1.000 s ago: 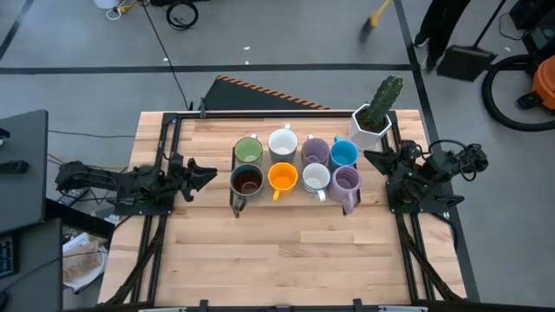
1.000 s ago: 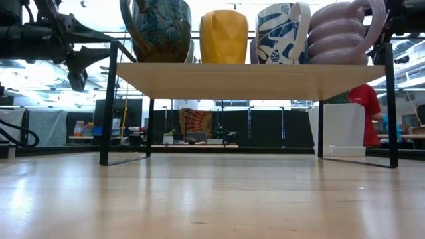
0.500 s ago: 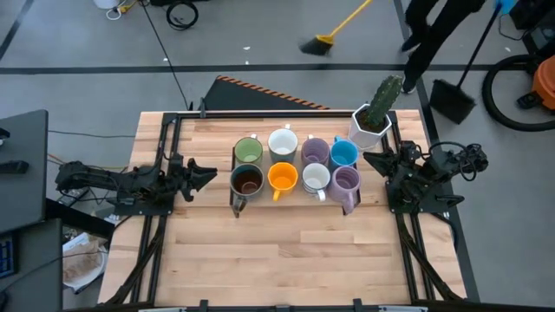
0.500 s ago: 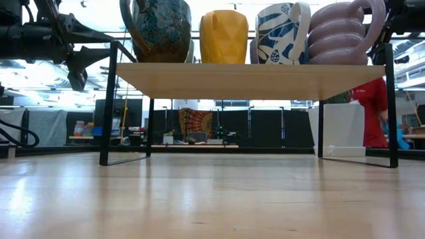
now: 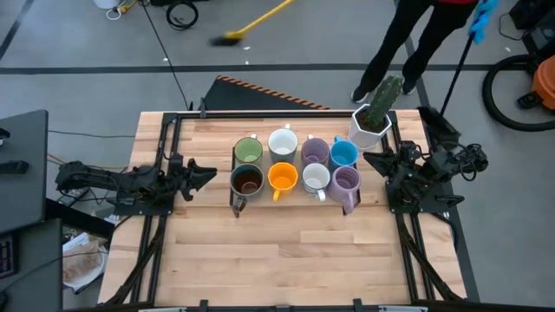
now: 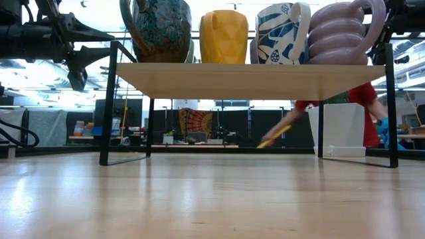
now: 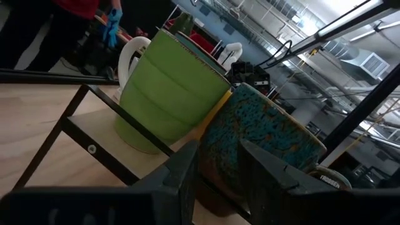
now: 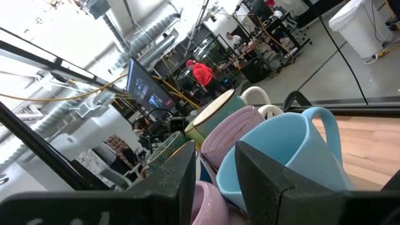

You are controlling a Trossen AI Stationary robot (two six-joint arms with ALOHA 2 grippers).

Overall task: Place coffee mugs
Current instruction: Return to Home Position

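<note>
Eight mugs stand in two rows on a small raised shelf [image 6: 252, 79]. The far row holds the green mug [image 5: 249, 152], the white mug [image 5: 283, 142], the lavender mug [image 5: 315, 151] and the blue mug [image 5: 344, 153]. The near row holds the dark brown mug [image 5: 247, 180], the orange mug [image 5: 283, 178], the pale grey-white mug [image 5: 316, 178] and the taller lavender mug [image 5: 346, 182]. My left gripper [image 5: 208, 172] hovers open just left of the shelf, facing the green mug [image 7: 169, 94] and the dark mug [image 7: 262, 144]. My right gripper [image 5: 371, 159] hovers open just right of the shelf, facing the blue mug [image 8: 281, 156].
A white faceted planter with a cactus [image 5: 373, 117] stands at the table's far right, close to my right gripper. The shelf's black legs [image 6: 106, 106] stand on the wooden table. Bare wood lies toward the near edge. A person [image 5: 416, 35] sweeps with a broom [image 5: 251, 22] beyond the far edge.
Both grippers and all the mugs have stayed where they were. Beyond the table's far edge, a person has walked in behind the cactus, and the broom head has swept toward the left.
</note>
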